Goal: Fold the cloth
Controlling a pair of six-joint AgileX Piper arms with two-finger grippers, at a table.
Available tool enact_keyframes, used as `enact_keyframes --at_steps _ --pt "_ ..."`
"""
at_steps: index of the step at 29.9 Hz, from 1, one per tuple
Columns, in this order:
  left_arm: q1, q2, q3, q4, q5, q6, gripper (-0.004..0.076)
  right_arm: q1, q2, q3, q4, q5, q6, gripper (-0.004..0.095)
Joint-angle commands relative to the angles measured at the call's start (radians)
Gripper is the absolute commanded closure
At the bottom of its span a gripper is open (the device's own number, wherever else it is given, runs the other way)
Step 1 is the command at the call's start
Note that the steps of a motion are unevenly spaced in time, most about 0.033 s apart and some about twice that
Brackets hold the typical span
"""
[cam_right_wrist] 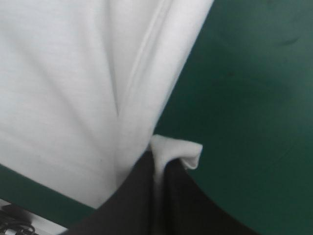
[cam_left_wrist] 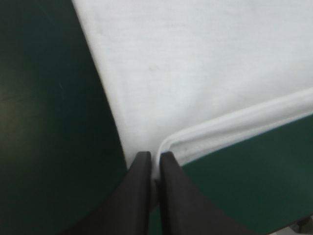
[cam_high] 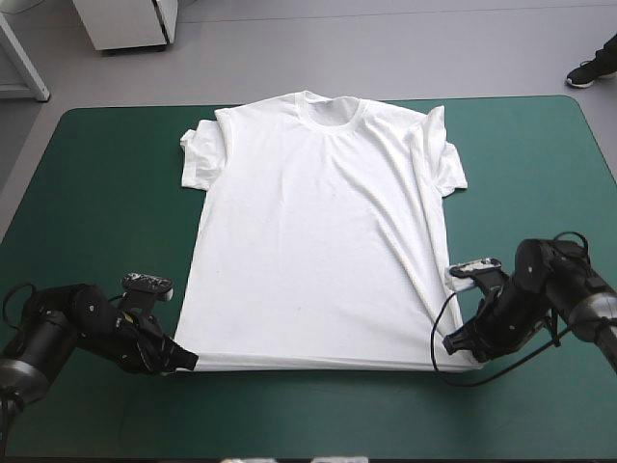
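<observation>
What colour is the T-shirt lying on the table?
The T-shirt is plain white with no pattern; the high view shows it best.

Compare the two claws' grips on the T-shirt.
The left claw pinches the T-shirt at its near left hem corner, where the cloth lies flat. The right claw holds the near right corner, where the cloth is bunched and curls out past its tip. Both are shut on the hem.

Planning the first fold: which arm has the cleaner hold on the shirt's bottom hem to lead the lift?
Probably the left gripper: it pinches the T-shirt flat at the hem corner. The right gripper also holds, but cloth bunches out of its grip.
</observation>
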Motion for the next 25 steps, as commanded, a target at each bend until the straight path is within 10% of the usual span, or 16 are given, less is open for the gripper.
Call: enact_keyframes --at_steps 1,17,25 --pt "-0.002 -0.031 -0.003 0.001 0.006 -0.005 0.0733 -0.001 -0.084 0.055 -0.015 0.05 0.016 0.0921" --pt "-0.069 -0.04 0.059 0.011 0.155 -0.057 0.0717 -0.001 -0.192 0.179 -0.042 0.028 0.05 0.0893" --pt "-0.069 -0.157 0.015 0.004 0.197 -0.142 0.0364 -0.001 -0.21 0.054 -0.003 0.052 0.072 0.0437"
